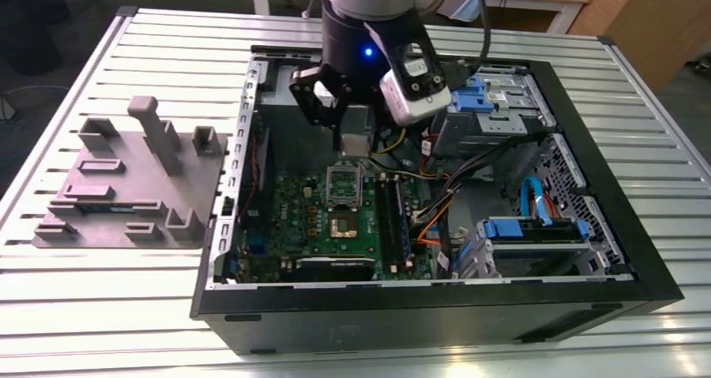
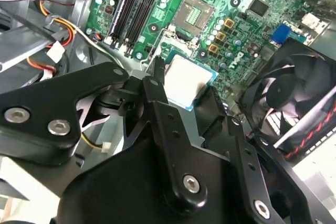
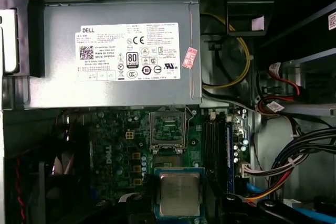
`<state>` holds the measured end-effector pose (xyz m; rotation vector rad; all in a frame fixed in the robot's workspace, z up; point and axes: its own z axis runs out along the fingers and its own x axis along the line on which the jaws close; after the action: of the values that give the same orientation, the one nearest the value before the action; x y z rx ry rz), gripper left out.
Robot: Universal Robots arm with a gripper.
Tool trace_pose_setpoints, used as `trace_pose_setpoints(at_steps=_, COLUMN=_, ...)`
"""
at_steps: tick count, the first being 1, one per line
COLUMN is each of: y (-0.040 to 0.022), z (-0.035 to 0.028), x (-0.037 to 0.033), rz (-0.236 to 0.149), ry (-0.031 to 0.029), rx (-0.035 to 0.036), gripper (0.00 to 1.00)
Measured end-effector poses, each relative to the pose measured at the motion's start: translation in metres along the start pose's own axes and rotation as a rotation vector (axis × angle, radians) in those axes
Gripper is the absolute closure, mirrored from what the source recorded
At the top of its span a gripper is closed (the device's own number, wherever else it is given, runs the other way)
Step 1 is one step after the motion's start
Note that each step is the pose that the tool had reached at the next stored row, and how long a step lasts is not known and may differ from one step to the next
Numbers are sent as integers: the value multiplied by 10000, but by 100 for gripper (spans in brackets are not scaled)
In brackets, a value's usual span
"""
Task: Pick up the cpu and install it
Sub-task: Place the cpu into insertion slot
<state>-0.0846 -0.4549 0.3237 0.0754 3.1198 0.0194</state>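
At the exterior view's left, well apart from the green motherboard point(image 1: 333, 228), we see a grey moulded tray point(image 1: 122, 186). It lies on the slatted metal table point(image 1: 111, 311), outside the open black computer case point(image 1: 444, 311). The motherboard lies flat on the floor of that case, and its silver socket frame point(image 1: 345, 181) stands flipped up.

Directly above the motherboard hangs the arm point(image 1: 372, 20), a blue light glowing near its wrist, with the gripper point(image 1: 351, 136) pointing down into the case. The jaws are drawn in close around the cpu point(image 2: 185, 80), with a black finger point(image 2: 156, 90) against each of two opposite edges. The chip is held level above the motherboard, clear of it and near the socket frame.

The chip is a thin, flat square. Its top is a matte silvery-grey metal lid with softened corners, and it catches the light and looks almost white in the second wrist view. A narrow blue border runs round the lid. In the first wrist view the cpu point(image 3: 179, 193) shows faint print on the lid, and beyond the motherboard sits a grey metal box with a white label point(image 3: 113, 51).

To the exterior view's right of the motherboard's socket frame run the long black memory slots point(image 1: 395, 211). Past the motherboard's edge there is a bundle of orange and yellow cables point(image 1: 439, 216), then the metal drive cages with blue clips point(image 1: 534, 228).
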Motion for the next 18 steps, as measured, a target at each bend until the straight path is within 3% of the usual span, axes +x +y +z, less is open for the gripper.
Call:
trace_pose_setpoints(at_steps=8, y=-35, z=140, x=-1, rz=-51, ry=-5, rx=22, gripper=53)
trace_pose_setpoints(at_steps=15, y=-48, z=266, x=-1, rz=-992, ry=38, rx=5, gripper=53)
trace_pose_setpoints(at_steps=18, y=-127, z=305, x=-1, rz=-1003, ry=43, rx=5, gripper=53)
